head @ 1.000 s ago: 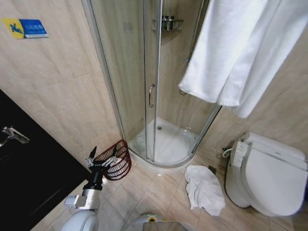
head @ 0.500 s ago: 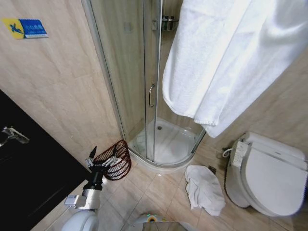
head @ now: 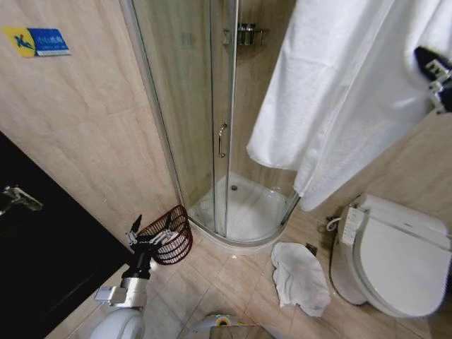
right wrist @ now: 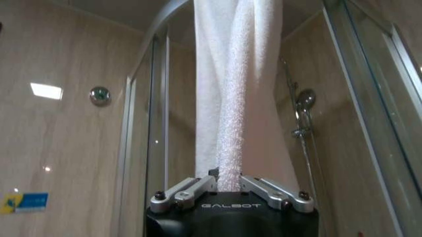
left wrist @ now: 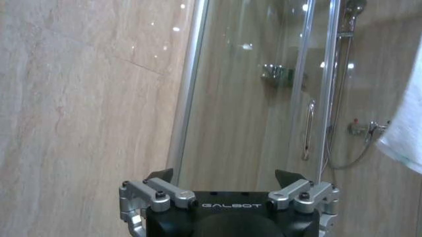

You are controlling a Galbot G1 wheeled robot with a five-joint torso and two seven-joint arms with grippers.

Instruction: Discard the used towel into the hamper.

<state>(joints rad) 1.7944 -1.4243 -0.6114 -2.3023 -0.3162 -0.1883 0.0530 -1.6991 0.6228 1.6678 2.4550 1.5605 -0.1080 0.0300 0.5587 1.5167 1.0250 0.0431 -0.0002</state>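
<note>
head view had the right gripper (head: 439,85) up high at the right edge, holding a big white towel (head: 346,92) that draped down and left in front of the shower enclosure (head: 212,127). right wrist view had the right gripper (right wrist: 228,187) with fingers (right wrist: 188,190) pinched narrow onto a bunched fold of the towel (right wrist: 234,98), cloth running straight away from the jaws

left gripper (head: 152,236) sat low on the left, just beside the hamper (head: 171,233), which stood on the floor tiles against the wall next to the shower base (head: 244,208). whether it touched the rim, couldn't tell. left wrist view had the left gripper (left wrist: 224,185) spread wide, empty, pointed at the glass

key relation: hamper lay far down and to the left of the right gripper, across the whole scene. towel's long axis hung roughly vertical with its free end swung left, toward the hamper side but well above it. left arm was much nearer the hamper, but the right arm had the load

my read: carry step, drop not yet done. right arm would need to come down and across to get the hanging end over the rim; towel looked bulky against that small opening, so overspill seemed likely

second towel (head: 300,279) lay crumpled on the floor near the toilet (head: 395,258), well apart from the hamper
</note>
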